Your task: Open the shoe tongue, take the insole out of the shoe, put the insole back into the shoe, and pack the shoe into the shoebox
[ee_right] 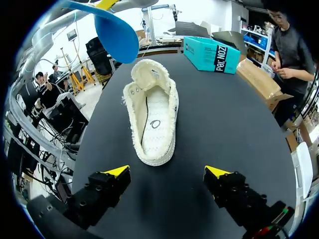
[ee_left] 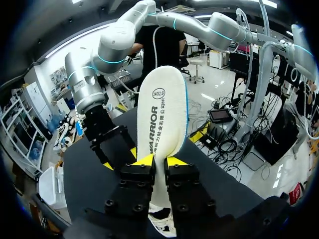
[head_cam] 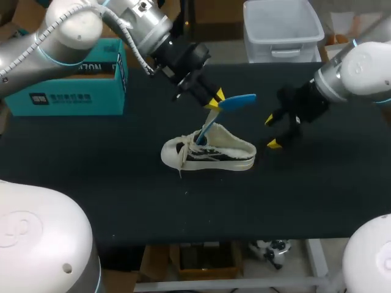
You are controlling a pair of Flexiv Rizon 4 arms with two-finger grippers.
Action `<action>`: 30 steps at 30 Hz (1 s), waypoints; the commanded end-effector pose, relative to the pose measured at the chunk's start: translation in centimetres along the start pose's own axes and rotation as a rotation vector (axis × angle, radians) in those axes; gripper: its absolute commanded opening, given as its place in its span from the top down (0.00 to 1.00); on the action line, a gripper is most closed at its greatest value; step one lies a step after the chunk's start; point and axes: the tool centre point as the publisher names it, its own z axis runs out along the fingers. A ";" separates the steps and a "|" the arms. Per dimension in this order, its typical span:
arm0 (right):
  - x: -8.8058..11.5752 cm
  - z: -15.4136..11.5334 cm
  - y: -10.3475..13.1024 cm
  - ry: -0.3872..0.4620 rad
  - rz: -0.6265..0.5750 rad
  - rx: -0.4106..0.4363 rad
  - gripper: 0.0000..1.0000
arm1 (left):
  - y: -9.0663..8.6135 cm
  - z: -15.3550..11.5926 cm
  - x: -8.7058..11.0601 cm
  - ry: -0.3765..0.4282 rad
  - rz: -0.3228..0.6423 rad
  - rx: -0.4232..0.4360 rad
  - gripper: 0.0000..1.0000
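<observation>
Left gripper clamps insole above shoe, centred on table. Right gripper, wide open and empty, stands apart at shoe's 3 o'clock. Shoebox: 10 o'clock, well apart.

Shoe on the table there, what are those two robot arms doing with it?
The jaws of the left arm are shut on the insole, holding it tilted up over the white shoe. The jaws of the right arm hang open beside its heel, touching nothing. The teal shoebox sits at the back left of the table.
</observation>
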 end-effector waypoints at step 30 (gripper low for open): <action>-1.7 4.1 10.5 0.022 -0.049 0.498 0.00 | 9.8 -8.3 8.6 -0.185 -0.192 0.047 1.00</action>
